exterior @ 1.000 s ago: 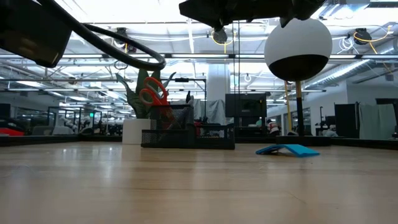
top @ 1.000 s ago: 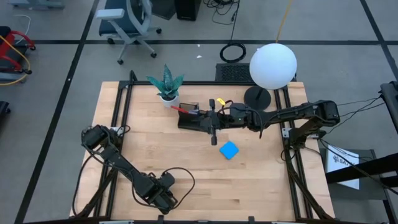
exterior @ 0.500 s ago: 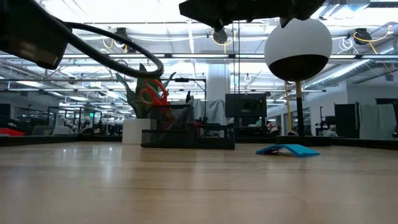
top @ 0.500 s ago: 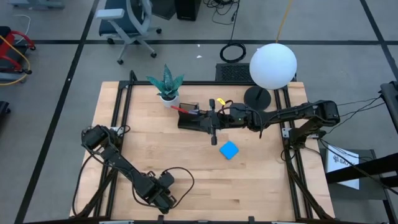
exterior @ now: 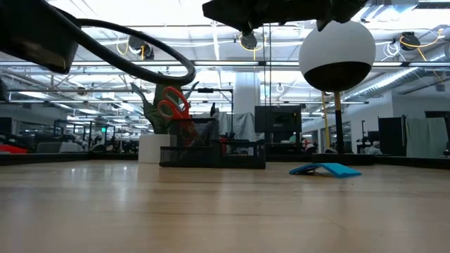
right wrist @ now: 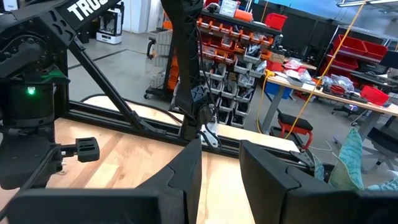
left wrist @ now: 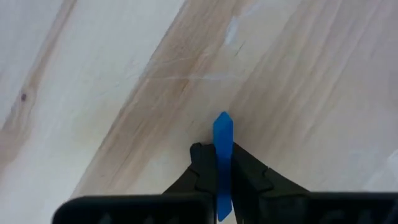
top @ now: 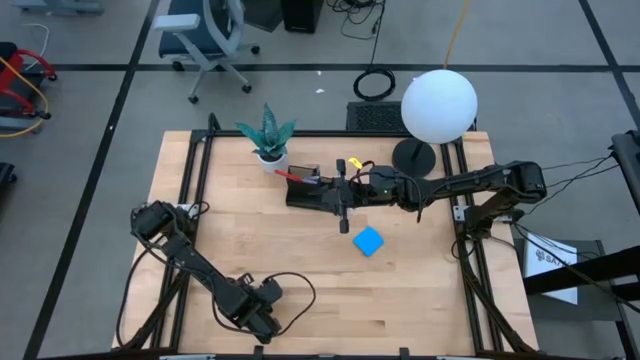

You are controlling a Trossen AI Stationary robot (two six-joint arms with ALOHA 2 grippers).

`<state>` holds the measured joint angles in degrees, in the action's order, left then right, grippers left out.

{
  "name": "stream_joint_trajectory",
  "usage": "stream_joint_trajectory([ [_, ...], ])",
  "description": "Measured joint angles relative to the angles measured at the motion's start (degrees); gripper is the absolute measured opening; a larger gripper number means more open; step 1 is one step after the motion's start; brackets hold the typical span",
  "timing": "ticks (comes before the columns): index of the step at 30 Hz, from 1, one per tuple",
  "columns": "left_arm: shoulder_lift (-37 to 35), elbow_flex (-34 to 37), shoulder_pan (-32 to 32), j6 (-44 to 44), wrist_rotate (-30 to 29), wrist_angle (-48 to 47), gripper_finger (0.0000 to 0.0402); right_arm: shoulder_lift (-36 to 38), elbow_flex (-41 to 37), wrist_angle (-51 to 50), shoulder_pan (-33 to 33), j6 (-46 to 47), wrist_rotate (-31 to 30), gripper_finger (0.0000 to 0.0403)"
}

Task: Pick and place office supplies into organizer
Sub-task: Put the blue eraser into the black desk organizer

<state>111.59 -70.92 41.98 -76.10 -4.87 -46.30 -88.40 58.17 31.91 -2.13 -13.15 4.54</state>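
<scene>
My left gripper point(left wrist: 222, 186) points down at the table near its near edge point(top: 258, 312) and is shut on a thin blue piece point(left wrist: 222, 146). My right gripper point(right wrist: 221, 171) is open and hovers level over the black organizer point(top: 303, 189), touching nothing. The organizer point(exterior: 211, 152) stands on the table's far half, with the red-handled scissors point(exterior: 171, 105) upright in its taller back section. The blue square notepad point(top: 368, 241) lies on the table to the organizer's near right, one edge slightly raised point(exterior: 327, 169). My left gripper pinches the thin blue piece between its two fingers point(left wrist: 202, 171), coming from above and pointing down. The piece shows edge on, and its pointed free end point(left wrist: 222, 118) sticks out past the fingertips toward the wood. Whether that end touches the table, I cannot tell.
A green potted plant point(top: 267, 136) stands at the far edge, left of the organizer. A lamp with a white globe point(top: 438, 105) and round black base point(top: 413, 156) stands to the organizer's right. Bare wood point(top: 300, 255) lies between the notepad and my left gripper.
In the low view my left arm's looping cable has swung a little to the right. My right arm, the organizer and the notepad have kept still.
</scene>
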Motion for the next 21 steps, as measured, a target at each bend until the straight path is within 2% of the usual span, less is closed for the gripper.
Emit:
stream_joint_trajectory([
  [6, -5.32, 0.12, -0.93, 3.62, -6.77, -2.65, 0.0020, 0.00, 0.00, 0.43, 0.24, 0.00, 0.00, 0.0100],
  [15, -11.38, 0.16, -2.67, 6.48, -15.66, -11.76, 0.0020, 0.00, 0.00, 3.32, 2.20, -1.22, 0.00, 0.0100],
  [21, -13.97, 0.10, -5.88, 12.08, -23.37, -12.43, 0.0023, 0.00, 0.00, 4.71, 3.57, -1.27, 0.00, 0.0100],
])
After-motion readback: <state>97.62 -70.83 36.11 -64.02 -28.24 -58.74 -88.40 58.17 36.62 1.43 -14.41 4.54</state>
